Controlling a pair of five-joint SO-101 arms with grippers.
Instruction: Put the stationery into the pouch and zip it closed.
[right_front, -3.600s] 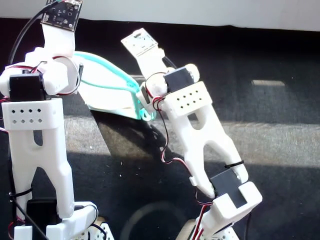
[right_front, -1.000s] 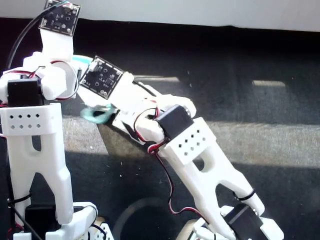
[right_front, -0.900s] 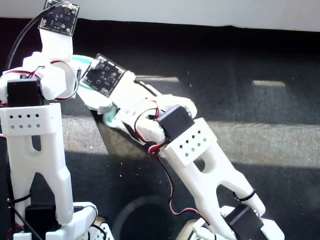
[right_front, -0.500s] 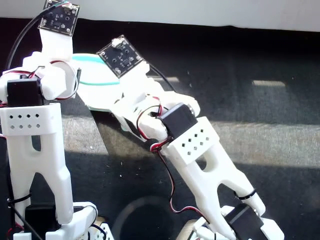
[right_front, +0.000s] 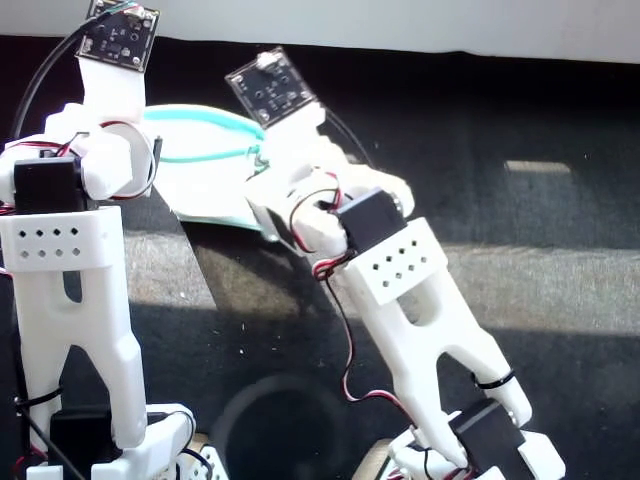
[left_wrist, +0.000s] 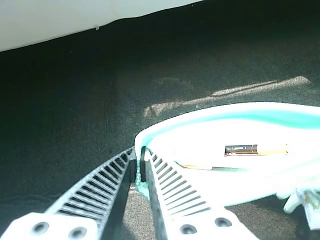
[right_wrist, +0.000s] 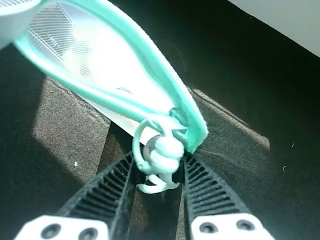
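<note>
A white pouch (right_front: 205, 185) with teal zip edging lies on the dark mat between the two arms. In the left wrist view my left gripper (left_wrist: 138, 165) is shut on the end edge of the pouch (left_wrist: 200, 145), and a pen (left_wrist: 255, 149) lies inside it. In the right wrist view my right gripper (right_wrist: 159, 172) is shut on the teal zipper pull (right_wrist: 160, 152) at the pouch's other end. From the pull, the two teal edges of the pouch (right_wrist: 95, 55) spread apart, leaving the mouth open.
A dark felt mat (right_front: 530, 200) covers the table, with bright sun patches and open room to the right. A white wall edge (right_front: 400, 25) runs along the back. The two arms stand close together over the pouch.
The right arm's wrist has swung from beside the left arm back to the right along the pouch, uncovering more of it. The left arm has not moved.
</note>
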